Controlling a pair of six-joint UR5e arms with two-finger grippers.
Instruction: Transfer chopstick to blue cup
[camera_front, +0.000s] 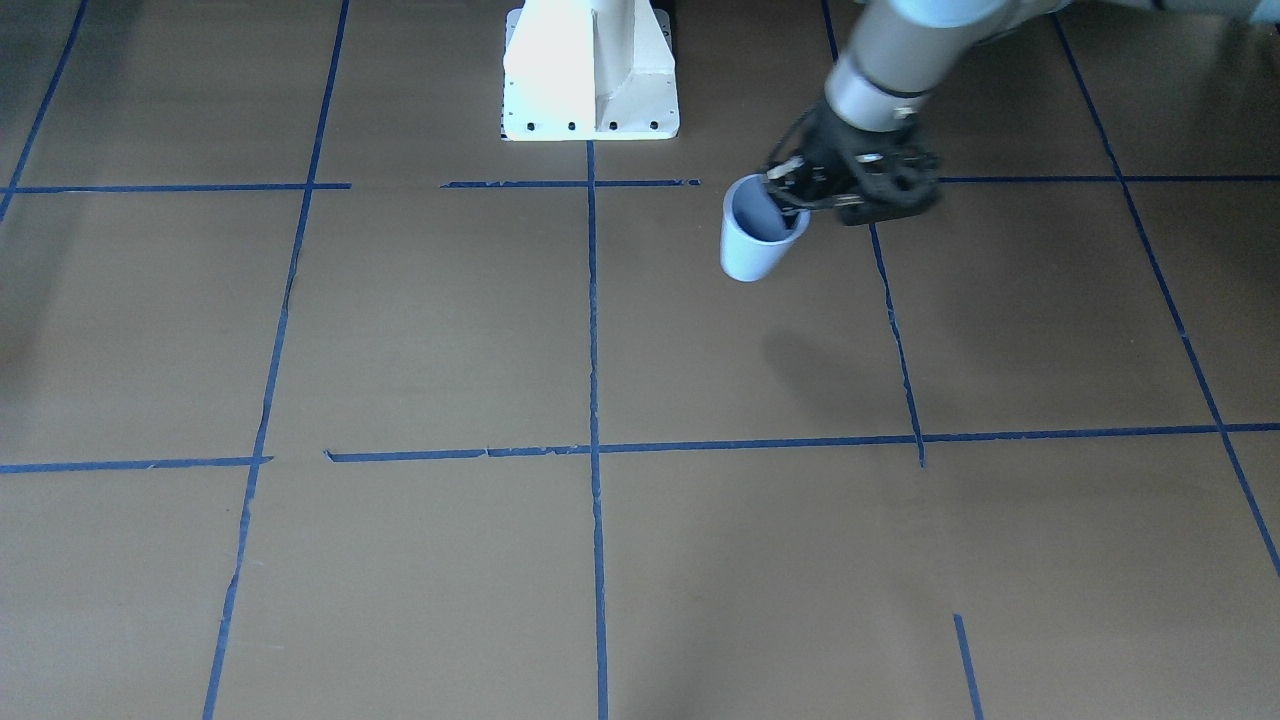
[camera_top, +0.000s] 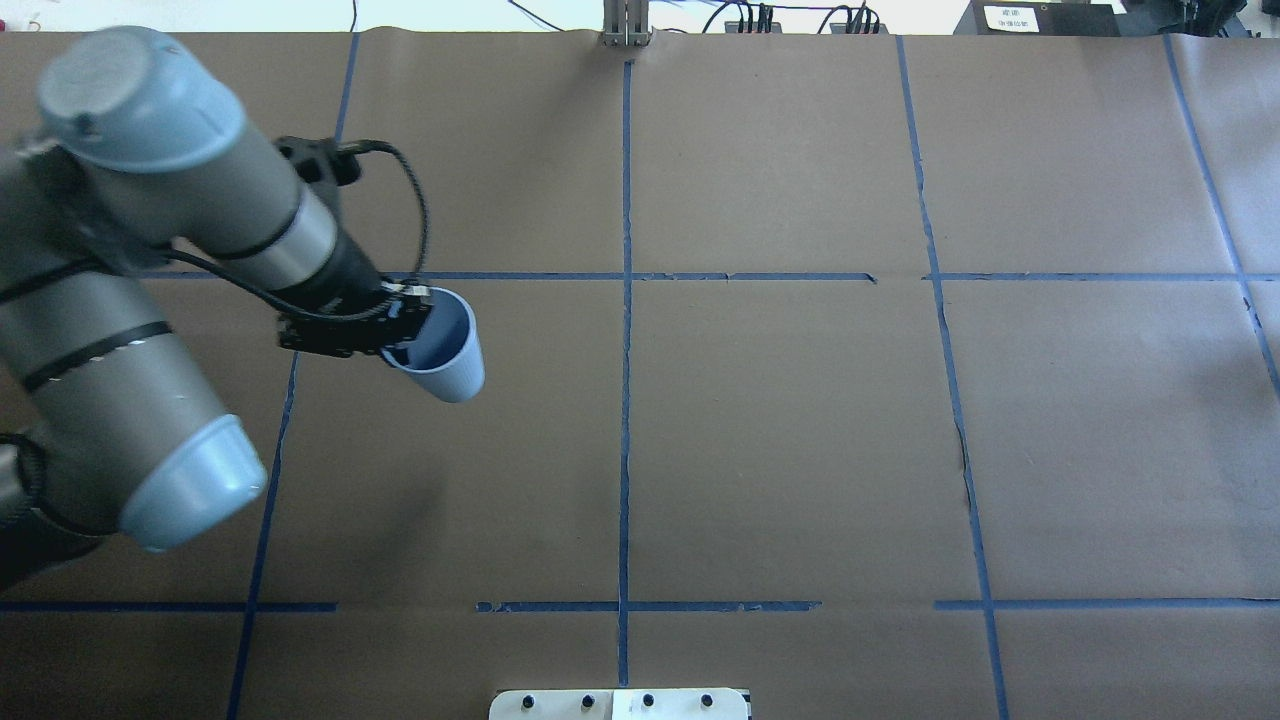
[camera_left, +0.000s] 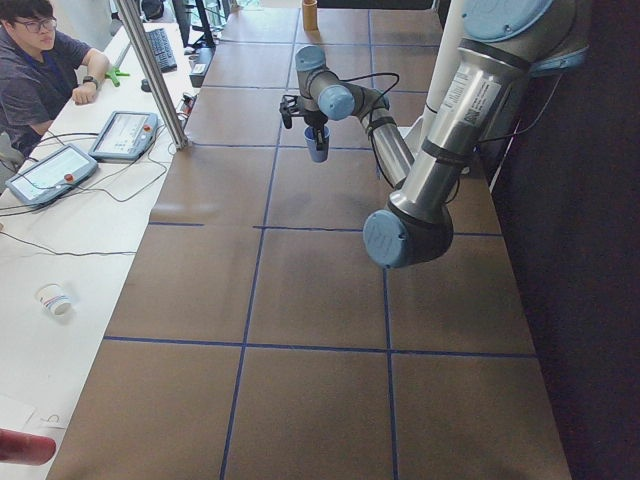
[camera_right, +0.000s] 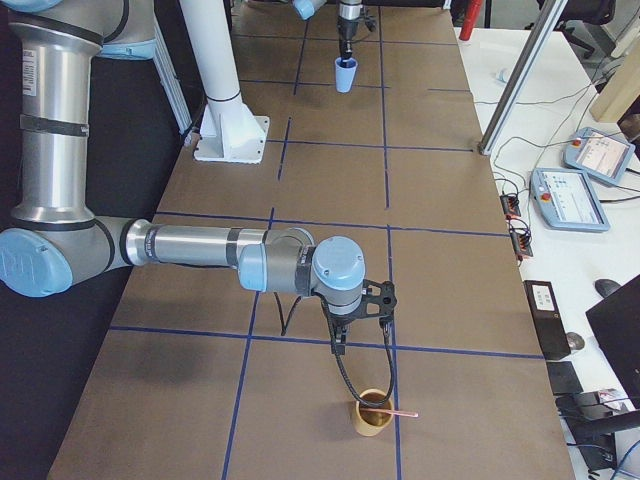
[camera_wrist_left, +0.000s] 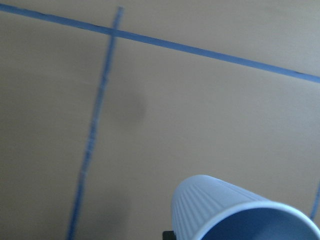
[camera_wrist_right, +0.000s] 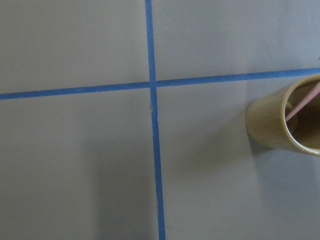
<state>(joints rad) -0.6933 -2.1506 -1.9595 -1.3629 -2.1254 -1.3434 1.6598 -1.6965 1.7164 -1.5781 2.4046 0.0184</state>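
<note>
Overhead exterior view: the left gripper (camera_top: 405, 328) has its fingers clamped on the rim of the blue cup (camera_top: 447, 352). The cup is ribbed and pale blue, tilted with its mouth toward the arm, and is held up off the brown table (camera_top: 780, 430) in the robot's left half. Its shadow falls on the paper below.

The chopstick (camera_right: 396, 411) is a thin pink stick leaning inside a tan cup (camera_right: 370, 418), with its upper end poking out past the rim. The tan cup stands upright near the table's right-hand end, just beside a blue tape line (camera_wrist_right: 155, 165) and well apart from the blue cup.

The right gripper (camera_right: 338, 345) hangs above the table near the tan cup. Its fingers are apart.

Between the two cups lies the taped grid of the table, with the white robot base (camera_front: 590, 75) at its edge.
</note>
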